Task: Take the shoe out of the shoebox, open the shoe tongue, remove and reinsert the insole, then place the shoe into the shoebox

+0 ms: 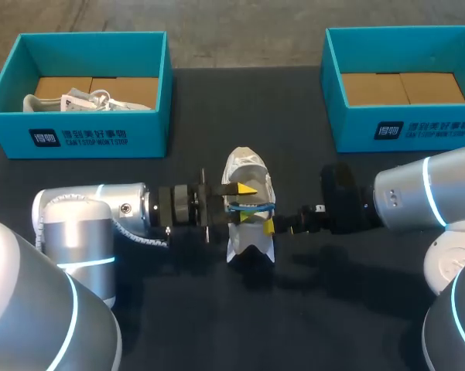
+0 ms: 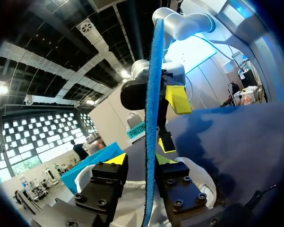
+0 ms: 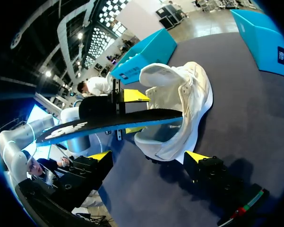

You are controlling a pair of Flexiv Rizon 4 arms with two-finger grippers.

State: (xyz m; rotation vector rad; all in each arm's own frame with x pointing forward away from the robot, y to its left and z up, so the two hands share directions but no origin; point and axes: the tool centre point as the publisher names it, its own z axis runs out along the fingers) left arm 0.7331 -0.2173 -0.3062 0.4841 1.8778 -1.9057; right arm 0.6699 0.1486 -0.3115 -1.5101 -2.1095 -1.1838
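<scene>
The shoe [image 1: 244,166] is out of its box and lies in the middle of the tabletop [image 1: 217,325]. The insole [image 3: 123,122] is out too. The left gripper [image 2: 141,161] is closing on it right by the shoe. The right gripper [image 3: 149,156] has its fingers wide apart, next to the shoe. It looks like two jobs are left: push the insole back in, then put the shoe into a shoebox [image 1: 406,131] at the far edge.

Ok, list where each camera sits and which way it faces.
Head view: above, behind the robot, looking down at the shoe; left arm, right arm show.
Left wrist view: along the left claw, closing on the blue insole.
Right wrist view: along the open right claw toward the shoe.
Both wrist views share the insole.
</scene>
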